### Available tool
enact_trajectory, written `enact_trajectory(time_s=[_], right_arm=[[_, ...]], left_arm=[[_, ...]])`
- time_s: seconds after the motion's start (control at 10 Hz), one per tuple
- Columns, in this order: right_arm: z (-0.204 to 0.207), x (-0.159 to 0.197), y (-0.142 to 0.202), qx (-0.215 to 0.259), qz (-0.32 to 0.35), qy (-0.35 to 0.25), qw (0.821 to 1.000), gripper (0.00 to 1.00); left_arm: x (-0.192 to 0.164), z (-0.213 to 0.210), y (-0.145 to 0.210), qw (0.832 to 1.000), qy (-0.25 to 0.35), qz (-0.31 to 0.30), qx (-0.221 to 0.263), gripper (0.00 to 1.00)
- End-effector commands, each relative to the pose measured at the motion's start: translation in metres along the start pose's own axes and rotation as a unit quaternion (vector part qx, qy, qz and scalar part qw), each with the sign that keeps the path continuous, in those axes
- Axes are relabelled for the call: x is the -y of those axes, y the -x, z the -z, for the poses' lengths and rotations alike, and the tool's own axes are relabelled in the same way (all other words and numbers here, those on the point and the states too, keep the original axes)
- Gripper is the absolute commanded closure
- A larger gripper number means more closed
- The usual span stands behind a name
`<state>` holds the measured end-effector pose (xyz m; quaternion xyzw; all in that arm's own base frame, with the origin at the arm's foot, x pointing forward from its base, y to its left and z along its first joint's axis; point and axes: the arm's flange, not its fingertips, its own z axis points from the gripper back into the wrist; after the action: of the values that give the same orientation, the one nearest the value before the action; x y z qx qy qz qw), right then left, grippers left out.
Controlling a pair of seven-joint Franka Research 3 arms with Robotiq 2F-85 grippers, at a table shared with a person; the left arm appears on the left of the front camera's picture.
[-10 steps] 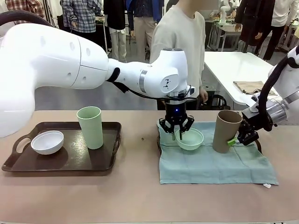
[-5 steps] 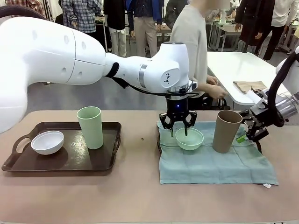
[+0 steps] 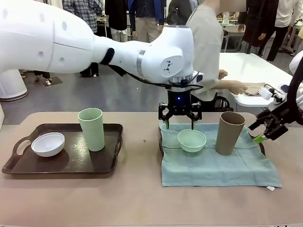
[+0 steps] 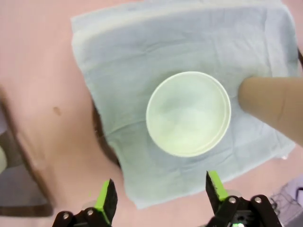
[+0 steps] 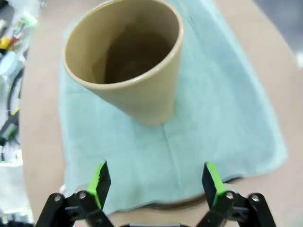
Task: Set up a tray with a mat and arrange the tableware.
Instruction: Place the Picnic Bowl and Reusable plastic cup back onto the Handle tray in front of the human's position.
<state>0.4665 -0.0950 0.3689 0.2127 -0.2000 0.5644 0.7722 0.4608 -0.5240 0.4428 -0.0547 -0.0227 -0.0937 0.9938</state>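
- Noted pale blue-green mat point(image 3: 218, 168) spread flat on the table's right half, with a dark rim point(image 3: 161, 147) peeking from under its left edge.
- Found dark brown tray point(image 3: 61, 165) well apart on the left, carrying white bowl point(image 3: 47, 144) and upright pale green cup point(image 3: 91, 129).
- Logged mint green bowl point(image 3: 191, 140) on the mat, with taupe cup point(image 3: 229, 133) upright just beside it.
- Recorded left gripper point(image 3: 180, 125) hovering above the mint green bowl, jaws spread wide, holding nothing.
- Recorded right gripper point(image 3: 266, 134) beside the taupe cup, not touching it, jaws parted and empty.
- Observed person's hand point(image 3: 235, 87) reaching over a white table point(image 3: 236, 66) behind.
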Motion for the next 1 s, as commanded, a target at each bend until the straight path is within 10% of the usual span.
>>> enact_trajectory(time_s=[0.0,0.3,0.9], right_arm=[[-0.017,-0.049,-0.038,-0.114,0.088,0.051,0.988,0.0],[-0.037,-0.091,-0.087,-0.192,0.189,0.161,0.95,0.0],[-0.08,-0.121,-0.179,-0.189,0.348,0.294,0.87,0.0]], left_arm=[[-0.02,-0.034,0.027,0.999,-0.023,0.022,0.033,0.02],[-0.035,-0.074,0.048,0.995,-0.05,0.013,0.084,0.02],[-0.065,-0.129,0.072,0.986,-0.088,-0.038,0.136,0.02]])
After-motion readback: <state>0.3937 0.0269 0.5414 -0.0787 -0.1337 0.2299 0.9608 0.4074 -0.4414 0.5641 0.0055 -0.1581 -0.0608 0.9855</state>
